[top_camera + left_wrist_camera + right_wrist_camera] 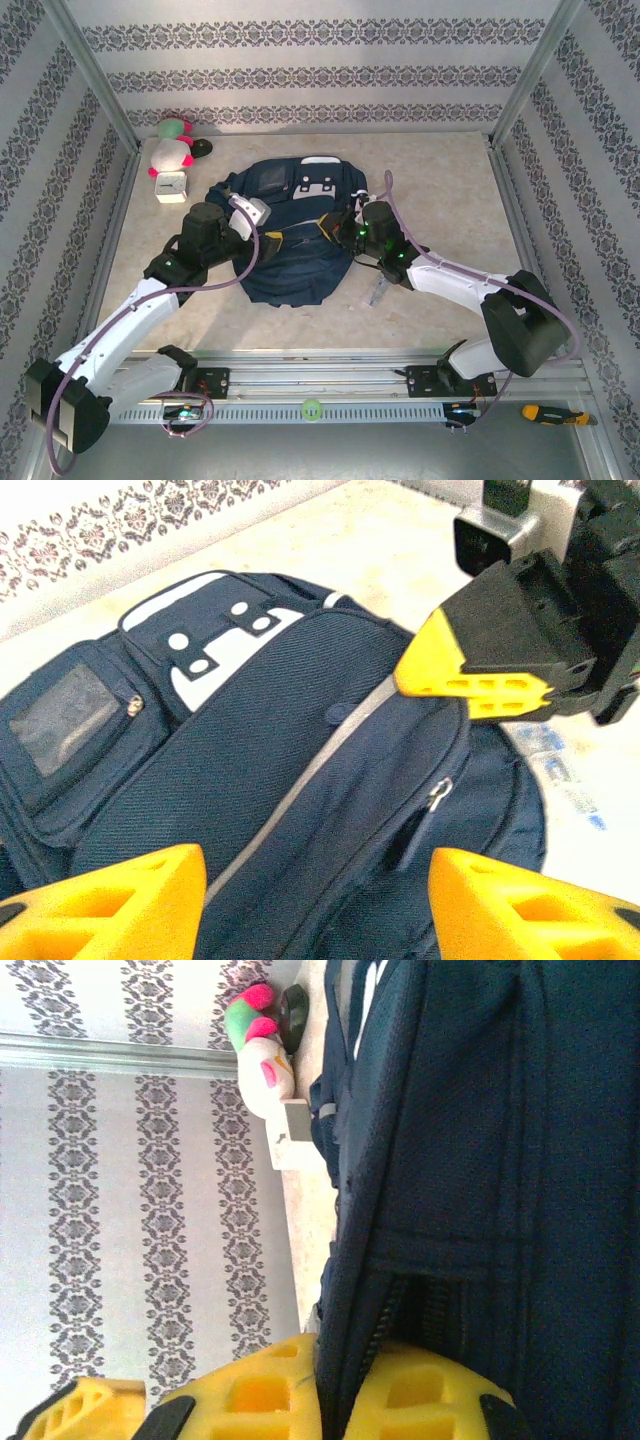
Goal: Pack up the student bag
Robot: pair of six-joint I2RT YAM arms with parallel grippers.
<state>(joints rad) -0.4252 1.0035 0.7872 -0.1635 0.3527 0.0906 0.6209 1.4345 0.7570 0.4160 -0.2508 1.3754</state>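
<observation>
The right gripper point(335, 1405) has its ribbed yellow fingers point(430, 1395) pinched together on a fold of the student bag point(295, 250), right beside a dark zip track. Whether that zip is parted under the pinch is hard to tell from so close. The left gripper point(320, 910) hovers over the bag's front with its fingers point(120, 895) apart and nothing between them.

The bag lies flat in the middle of the table point(430, 170). It is navy woven fabric, padded and soft-edged, with a thin pale stripe across the front pocket, a metal zip pull point(440, 792) and a clear plastic window on a side pocket.

Packing looks barely begun. The pockets appear shut, and a plush toy point(172, 150) in white, pink and green and a small white box point(171, 186) sit beyond the bag's far left corner, outside it.
</observation>
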